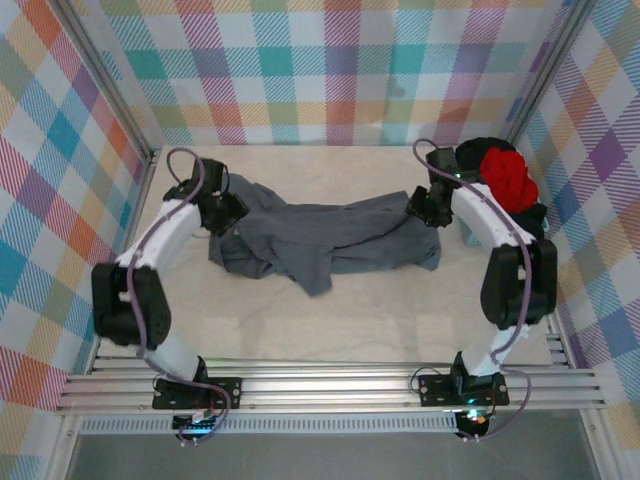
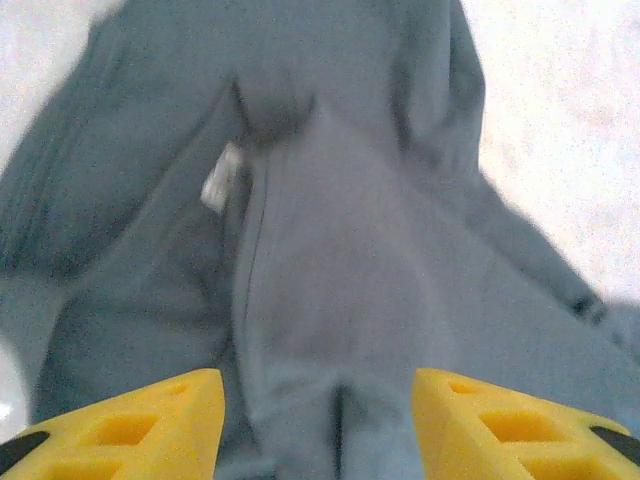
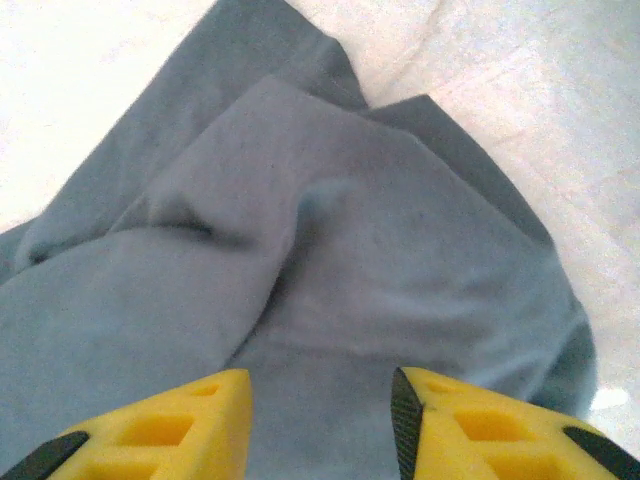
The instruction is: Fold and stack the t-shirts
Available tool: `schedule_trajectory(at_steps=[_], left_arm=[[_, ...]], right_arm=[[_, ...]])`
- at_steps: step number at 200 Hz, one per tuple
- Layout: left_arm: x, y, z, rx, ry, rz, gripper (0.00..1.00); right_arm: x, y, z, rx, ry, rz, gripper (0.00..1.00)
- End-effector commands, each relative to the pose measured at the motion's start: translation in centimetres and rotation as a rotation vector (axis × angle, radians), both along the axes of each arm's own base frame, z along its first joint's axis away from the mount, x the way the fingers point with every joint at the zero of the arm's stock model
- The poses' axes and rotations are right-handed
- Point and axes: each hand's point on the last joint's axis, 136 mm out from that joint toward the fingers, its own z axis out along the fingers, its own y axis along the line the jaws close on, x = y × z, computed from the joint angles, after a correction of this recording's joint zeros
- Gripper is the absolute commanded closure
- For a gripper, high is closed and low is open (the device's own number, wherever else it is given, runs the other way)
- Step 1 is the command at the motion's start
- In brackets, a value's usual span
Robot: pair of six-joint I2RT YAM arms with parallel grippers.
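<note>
A large slate-grey t-shirt lies crumpled and stretched across the middle of the table. My left gripper hangs over its left end and my right gripper over its right end. In the left wrist view the yellow fingers stand apart above grey folds with a white label; the left gripper is open. The right gripper is open too, with grey cloth below it. A bright red t-shirt sits bunched on a black one at the far right.
Plaid walls close in the pale table on three sides. An aluminium rail runs along the near edge by the arm bases. Bare tabletop lies in front of the grey shirt.
</note>
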Motion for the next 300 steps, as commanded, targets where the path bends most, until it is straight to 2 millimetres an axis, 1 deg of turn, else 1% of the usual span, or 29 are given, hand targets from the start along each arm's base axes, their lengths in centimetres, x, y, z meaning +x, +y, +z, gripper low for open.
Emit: schedule_trajectory(at_steps=[1, 9, 11, 13, 14, 21, 23, 25, 40, 51, 64, 72, 95, 107, 109, 114, 140, 166, 176, 190, 203, 217, 234, 241, 242, 252, 265, 286, 300], left_arm=[[-5.7, -2.6, -2.2, -0.117, 0.102, -0.012, 0.52], [-6.9, -3.4, -3.3, -0.162, 0.125, -0.008, 0.54], [-7.2, -3.6, -3.6, -0.171, 0.133, -0.006, 0.54], [-7.4, -3.8, -3.9, -0.185, 0.135, -0.006, 0.54], [-7.4, -3.9, -4.0, -0.191, 0.136, -0.006, 0.55], [-7.8, -4.5, -4.7, -0.227, 0.145, -0.002, 0.56], [-7.8, -4.6, -4.9, -0.236, 0.146, 0.000, 0.57], [-7.8, -4.8, -5.1, -0.245, 0.148, 0.000, 0.57], [-7.6, -5.9, -6.1, -0.276, 0.155, -0.003, 0.59], [-7.2, -6.4, -6.7, -0.285, 0.161, -0.003, 0.59], [-6.8, -6.6, -7.2, -0.294, 0.159, 0.008, 0.59], [-6.6, -6.9, -7.6, -0.309, 0.159, 0.013, 0.58], [-6.2, -7.6, -8.4, -0.340, 0.167, 0.019, 0.56], [-6.4, -7.7, -9.1, -0.336, 0.189, 0.026, 0.56], [-5.9, -7.9, -8.9, -0.345, 0.166, 0.020, 0.56], [-5.7, -8.1, -9.0, -0.348, 0.159, 0.017, 0.57], [-5.7, -8.6, -9.8, -0.359, 0.170, 0.022, 0.62], [-5.7, -9.0, -9.9, -0.352, 0.170, 0.013, 0.65], [-5.6, -9.0, -9.8, -0.350, 0.162, 0.011, 0.69], [-5.6, -8.9, -9.6, -0.343, 0.154, 0.011, 0.77], [-5.7, -8.6, -9.4, -0.325, 0.147, 0.011, 0.87], [-5.8, -8.5, -9.0, -0.317, 0.138, 0.007, 1.00], [-6.0, -8.3, -8.3, -0.306, 0.132, -0.004, 1.00], [-5.8, -8.4, -7.6, -0.305, 0.112, -0.014, 1.00], [-6.1, -8.3, -7.7, -0.301, 0.125, -0.014, 1.00], [-6.7, -8.0, -7.0, -0.283, 0.131, -0.022, 1.00], [-7.1, -7.7, -5.5, -0.269, 0.112, -0.037, 1.00], [-8.2, -7.1, -3.4, -0.243, 0.096, -0.055, 1.00], [-9.1, -6.8, -2.3, -0.240, 0.083, -0.066, 1.00]], right_arm=[[-3.0, 1.0, 2.0, 0.047, -0.044, 0.022, 0.58], [-4.3, 2.5, 1.6, 0.064, -0.041, 0.056, 0.58], [-4.8, 3.1, 1.1, 0.064, -0.033, 0.070, 0.58], [-5.0, 3.6, 1.2, 0.068, -0.040, 0.083, 0.58], [-5.4, 3.9, 0.8, 0.066, -0.031, 0.094, 0.58], [-6.7, 6.0, 0.1, 0.071, -0.028, 0.146, 0.57], [-7.4, 7.1, -0.3, 0.073, -0.022, 0.174, 0.57], [-7.6, 7.4, -0.5, 0.075, -0.020, 0.181, 0.57], [-11.0, 13.1, -2.9, 0.127, 0.019, 0.329, 0.54], [-13.0, 15.6, -4.5, 0.128, 0.056, 0.394, 0.51], [-14.9, 18.2, -6.4, 0.138, 0.100, 0.460, 0.48], [-15.5, 19.3, -7.1, 0.144, 0.116, 0.480, 0.46], [-16.2, 21.6, -9.3, 0.210, 0.169, 0.492, 0.45], [-16.0, 22.2, -9.9, 0.230, 0.183, 0.484, 0.46], [-16.0, 22.3, -9.9, 0.231, 0.183, 0.483, 0.46], [-15.8, 22.4, -10.0, 0.232, 0.184, 0.480, 0.46], [-15.0, 23.3, -10.1, 0.248, 0.180, 0.460, 0.47], [-13.9, 24.5, -10.2, 0.270, 0.175, 0.446, 0.50], [-13.4, 24.8, -10.1, 0.270, 0.167, 0.440, 0.52], [-12.8, 25.0, -10.1, 0.262, 0.160, 0.428, 0.54], [-12.2, 25.3, -10.2, 0.256, 0.151, 0.422, 0.60], [-11.5, 25.2, -10.6, 0.251, 0.154, 0.409, 0.71], [-10.9, 24.9, -10.7, 0.239, 0.151, 0.389, 0.92], [-10.8, 24.5, -10.3, 0.230, 0.143, 0.378, 1.00], [-10.8, 24.4, -10.2, 0.228, 0.142, 0.377, 1.00], [-10.7, 23.7, -9.2, 0.206, 0.119, 0.363, 1.00], [-10.9, 22.8, -7.4, 0.197, 0.081, 0.350, 1.00], [-11.6, 21.2, -4.7, 0.175, 0.047, 0.342, 1.00], [-12.3, 20.1, -3.6, 0.154, 0.040, 0.339, 1.00]])
